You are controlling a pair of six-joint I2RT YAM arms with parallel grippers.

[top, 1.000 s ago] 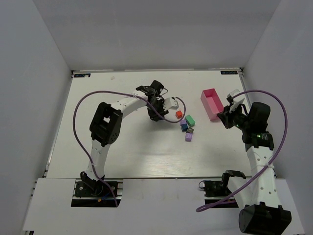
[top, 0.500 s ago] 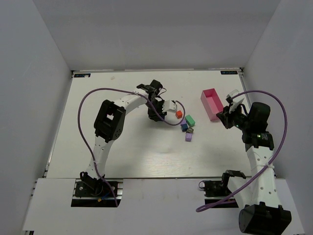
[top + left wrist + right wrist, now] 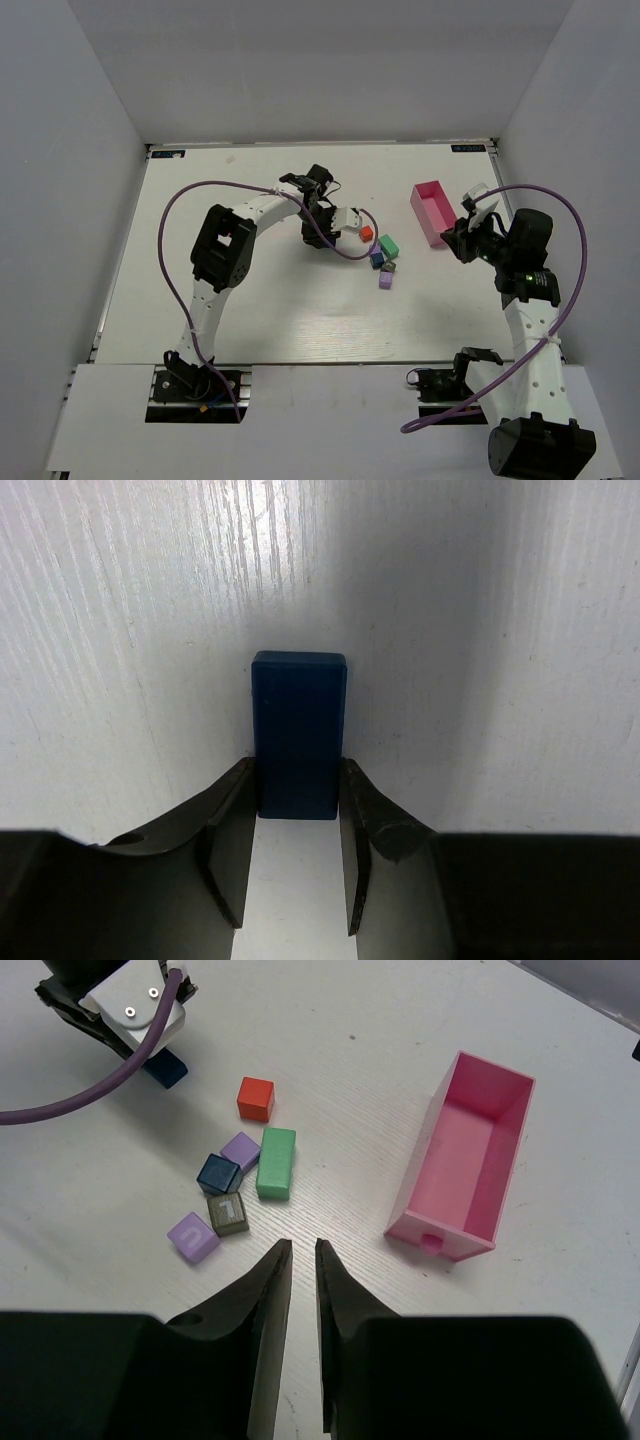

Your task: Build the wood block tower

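My left gripper (image 3: 297, 780) is shut on a long dark blue block (image 3: 298, 735), held end-out over the white table. In the top view this gripper (image 3: 350, 225) sits just left of the block cluster. The cluster holds a red block (image 3: 255, 1098), a green block (image 3: 276, 1163), a purple block (image 3: 240, 1149), a small blue block (image 3: 218, 1173), a dark block (image 3: 228, 1213) and a lilac block (image 3: 193, 1236). The held blue block also shows in the right wrist view (image 3: 165, 1068). My right gripper (image 3: 300, 1250) is slightly open and empty, raised to the right of the cluster (image 3: 462, 240).
An empty pink rectangular tray (image 3: 465, 1160) lies right of the blocks, also in the top view (image 3: 433, 213). A purple cable (image 3: 340, 243) from the left arm loops near the red block (image 3: 366, 233). White walls enclose the table.
My left gripper has shifted slightly down and toward the red block with the dark blue block in it. The right arm has not moved.
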